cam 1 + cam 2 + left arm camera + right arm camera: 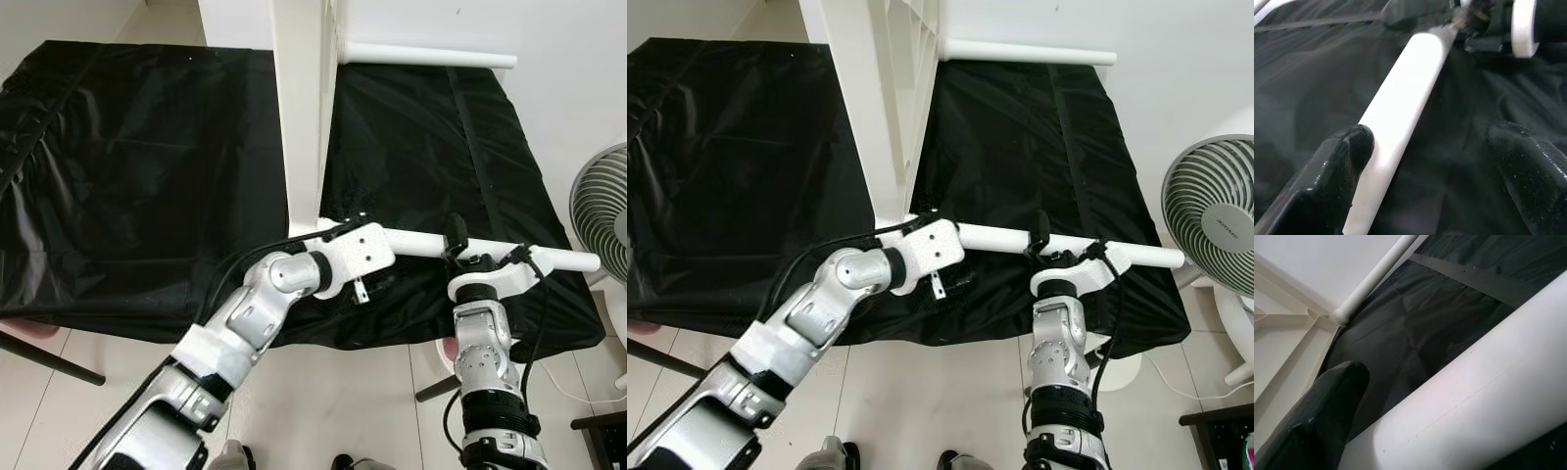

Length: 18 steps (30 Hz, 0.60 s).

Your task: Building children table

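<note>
White table panel (297,108) stands on edge on the black sheet (147,166). You're fitting the white leg (490,250) at its near corner: right gripper (460,245) grasping it, left gripper (1430,147) fingers spread around it. Next: seat that end squarely.

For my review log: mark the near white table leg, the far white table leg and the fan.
near table leg (421,244): left eye view, mid-shaft between the pincers.
far table leg (431,55): left eye view, mid-shaft.
fan (1215,223): right eye view, grille.
</note>
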### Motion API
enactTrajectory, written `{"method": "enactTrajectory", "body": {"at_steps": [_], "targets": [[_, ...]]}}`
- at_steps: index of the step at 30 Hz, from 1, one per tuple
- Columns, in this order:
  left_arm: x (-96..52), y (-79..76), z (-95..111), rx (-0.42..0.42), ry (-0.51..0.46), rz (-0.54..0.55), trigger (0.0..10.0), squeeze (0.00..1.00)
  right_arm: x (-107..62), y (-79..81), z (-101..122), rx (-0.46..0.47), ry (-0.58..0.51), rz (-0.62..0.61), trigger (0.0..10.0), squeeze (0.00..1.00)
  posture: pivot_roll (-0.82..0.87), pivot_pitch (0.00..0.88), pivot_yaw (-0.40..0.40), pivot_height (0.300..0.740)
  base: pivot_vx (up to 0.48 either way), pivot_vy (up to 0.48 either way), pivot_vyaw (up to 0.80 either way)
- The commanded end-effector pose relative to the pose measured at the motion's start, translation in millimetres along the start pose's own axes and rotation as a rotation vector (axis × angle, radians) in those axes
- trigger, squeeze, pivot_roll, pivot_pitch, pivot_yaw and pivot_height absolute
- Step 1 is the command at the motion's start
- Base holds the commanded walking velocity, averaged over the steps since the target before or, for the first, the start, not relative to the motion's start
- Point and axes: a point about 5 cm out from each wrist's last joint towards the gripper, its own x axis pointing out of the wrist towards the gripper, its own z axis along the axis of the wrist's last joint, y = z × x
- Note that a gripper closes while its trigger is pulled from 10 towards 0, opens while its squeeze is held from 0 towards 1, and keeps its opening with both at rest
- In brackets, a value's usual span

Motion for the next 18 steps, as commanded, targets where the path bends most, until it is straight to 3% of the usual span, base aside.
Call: {"method": "enactTrajectory", "body": {"at_steps": [1,3,9,18], "targets": [[3.9,2.2,-1.1,0.008,0.001,0.113,10.0,0.00,-28.4,-38.9,-41.4,-0.011,0.230,-0.198,10.0,0.00,0.10,0.185,-0.007,0.740,0.000,0.000,0.00],[8.1,-4.0,7.1,-0.009,-0.060,0.054,10.0,0.00,-28.4,-38.7,-40.6,-0.013,0.228,-0.197,10.0,0.00,0.10,0.185,-0.007,0.740,0.000,0.000,0.00],[11.8,-14.8,11.0,-0.026,-0.108,-0.036,10.0,0.00,-28.5,-38.4,-39.7,-0.019,0.226,-0.194,10.0,0.00,0.09,0.182,-0.004,0.740,0.000,0.000,0.00],[30.0,-30.7,-7.1,0.032,-0.031,-0.170,10.0,0.00,-30.1,-34.2,-34.5,-0.015,0.206,-0.178,10.0,0.00,0.05,0.172,0.011,0.740,0.000,0.000,0.00]]}}
